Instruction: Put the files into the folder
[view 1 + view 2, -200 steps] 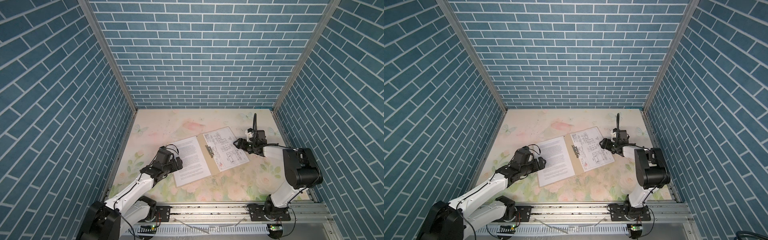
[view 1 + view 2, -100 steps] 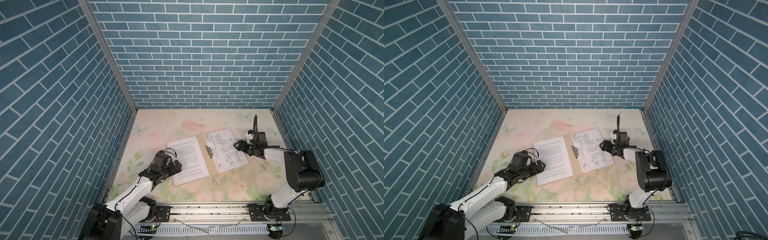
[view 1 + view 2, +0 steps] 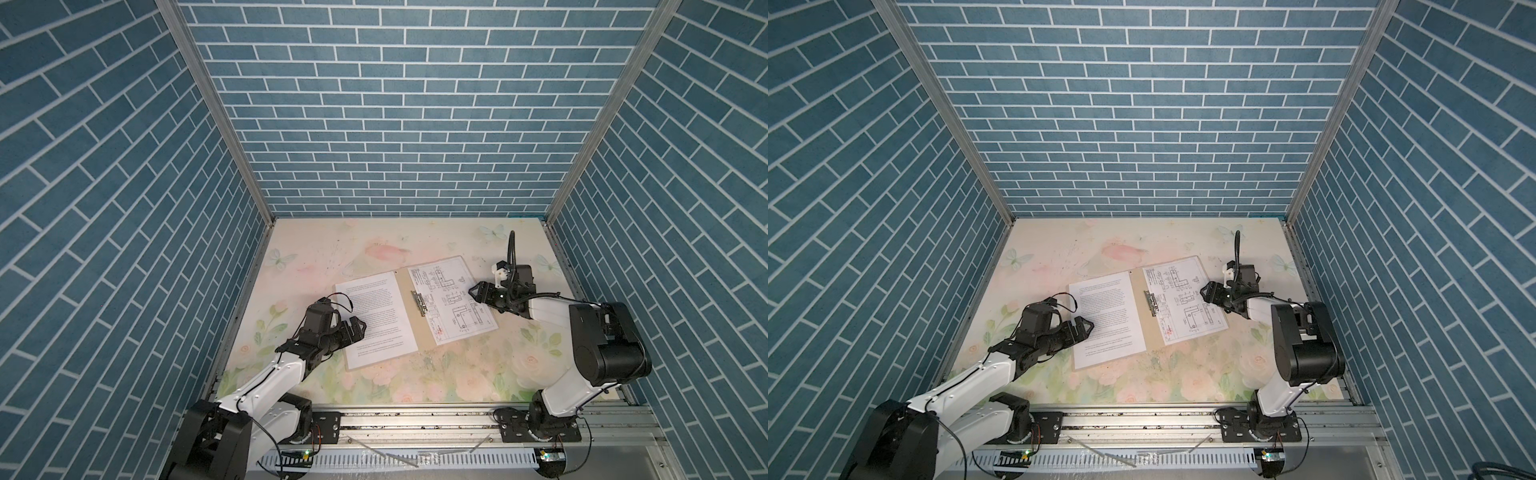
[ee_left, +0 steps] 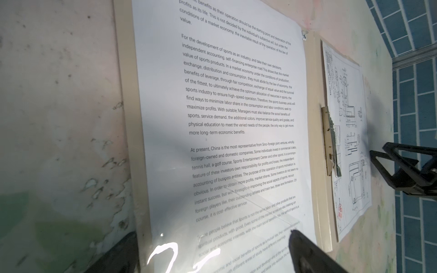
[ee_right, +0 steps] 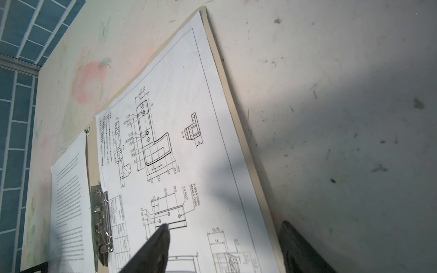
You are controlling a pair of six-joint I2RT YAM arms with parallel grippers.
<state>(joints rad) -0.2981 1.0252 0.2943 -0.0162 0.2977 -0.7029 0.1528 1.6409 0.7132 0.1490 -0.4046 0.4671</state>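
Tan card folder [image 3: 420, 328] lies open flat on the desk [image 3: 374, 245], text sheet [image 3: 376, 318] on its left leaf, drawing sheet [image 3: 453, 305] on its right. Both sheets probably thin, limp, slippery; take hold at the folder's stiffer outer edges. Left pincer [image 3: 358, 326] and right pincer [image 3: 473, 291] gape, empty, each over an outer edge.

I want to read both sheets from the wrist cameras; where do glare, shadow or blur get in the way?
Left wrist view: white glare on the text sheet near the blurred fingers. Right wrist view: shadow bands across the drawing sheet.

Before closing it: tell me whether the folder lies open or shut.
Open: the folder lies spread flat, a sheet on each half, metal clip exposed at the spine.
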